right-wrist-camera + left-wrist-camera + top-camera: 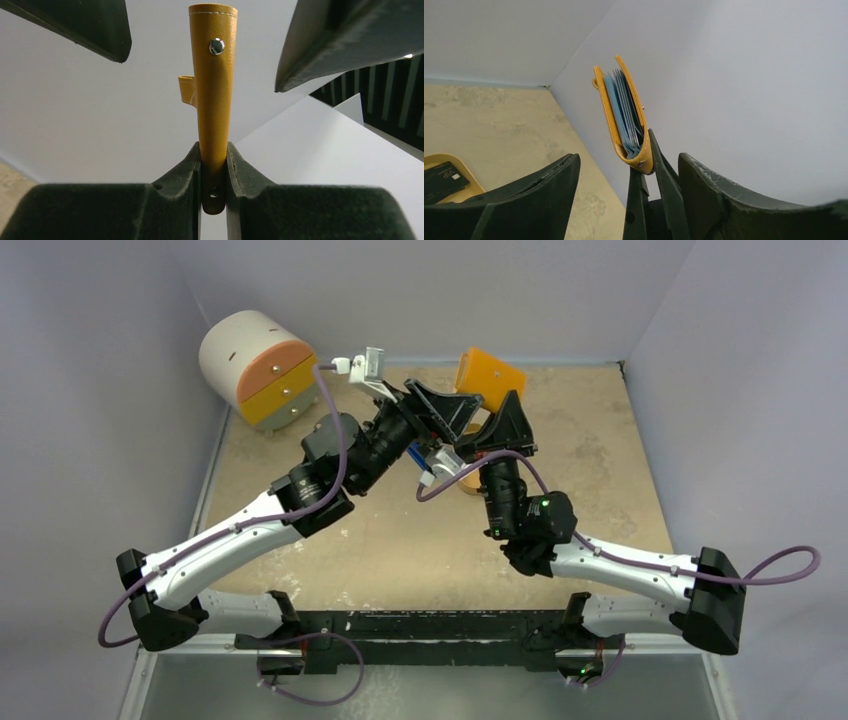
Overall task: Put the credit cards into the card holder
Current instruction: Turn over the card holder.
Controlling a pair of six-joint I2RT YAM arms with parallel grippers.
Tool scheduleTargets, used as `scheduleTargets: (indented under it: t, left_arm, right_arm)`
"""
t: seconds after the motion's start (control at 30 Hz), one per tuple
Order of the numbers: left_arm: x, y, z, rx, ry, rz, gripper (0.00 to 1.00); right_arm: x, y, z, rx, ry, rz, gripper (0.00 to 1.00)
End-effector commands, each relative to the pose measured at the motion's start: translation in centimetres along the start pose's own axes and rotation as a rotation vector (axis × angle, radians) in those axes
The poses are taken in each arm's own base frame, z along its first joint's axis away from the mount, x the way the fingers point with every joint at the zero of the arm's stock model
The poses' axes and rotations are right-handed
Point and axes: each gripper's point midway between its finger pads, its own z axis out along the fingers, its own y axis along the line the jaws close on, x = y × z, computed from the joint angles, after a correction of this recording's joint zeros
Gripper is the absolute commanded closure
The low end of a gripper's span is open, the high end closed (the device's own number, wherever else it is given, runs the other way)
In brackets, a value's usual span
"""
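Nearest the arm bases, below and to the near side of the card holder, bare table stretches unobstructed to the near edge and out to the right wall. Just short of the holder and beneath it, an orange tray lies on the table. A dark credit card printed VIP lies flat inside it, close to the curved rim.

The right gripper has its jaws drawn narrow, pinching the holder's lower end. The holder stands upright, lifted clear of the table, with its snap button facing the right wrist camera. Its upper edges gape slightly, and blue-grey sleeves show between the two orange covers.

The left gripper hangs beside the holder at about the same height. Its jaws are spread wide, one on each side of the holder's line, and touch nothing; there is open air between each finger and the leather.

Beyond the holder the table's far edge meets the back wall close behind. Far to the holder's left, a round drawer unit fills the back corner.
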Motion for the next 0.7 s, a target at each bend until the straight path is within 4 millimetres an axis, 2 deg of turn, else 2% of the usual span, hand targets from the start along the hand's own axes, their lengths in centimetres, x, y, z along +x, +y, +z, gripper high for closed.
scheduleTargets:
  t: [0.0,0.1,0.17,0.33,0.5,0.57,0.67]
  left_arm:
    - [-2.7,-2.7,-0.1,0.085,-0.062,-0.047,0.33]
    - [-2.8,-2.1,0.2,0.060,-0.078,-0.048,0.50]
    - [-3.1,-1.8,0.3,0.047,-0.098,-0.056,0.55]
    - [-2.7,-2.4,1.1,0.075,-0.095,-0.072,0.56]
    - [-2.1,-2.1,1.9,0.069,-0.091,-0.091,0.56]
    - [-2.1,-1.9,2.0,0.065,-0.096,-0.102,0.59]
    - [-2.1,-1.8,2.0,0.066,-0.103,-0.113,0.69]
  right_arm:
    - [-0.1,-2.9,0.0,0.099,-0.013,0.074,1.00]
    - [-0.2,-2.9,-0.1,0.097,-0.015,0.076,1.00]
    - [-0.3,-2.9,-0.2,0.099,-0.017,0.075,1.00]
    - [-0.7,-2.9,-0.1,0.099,-0.020,0.074,1.00]
    - [-0.8,-2.8,-0.2,0.095,-0.023,0.073,1.00]
    - [-0.9,-2.9,-0.2,0.096,-0.022,0.076,1.00]
    - [-0.8,-2.9,-0.2,0.097,-0.018,0.078,1.00]
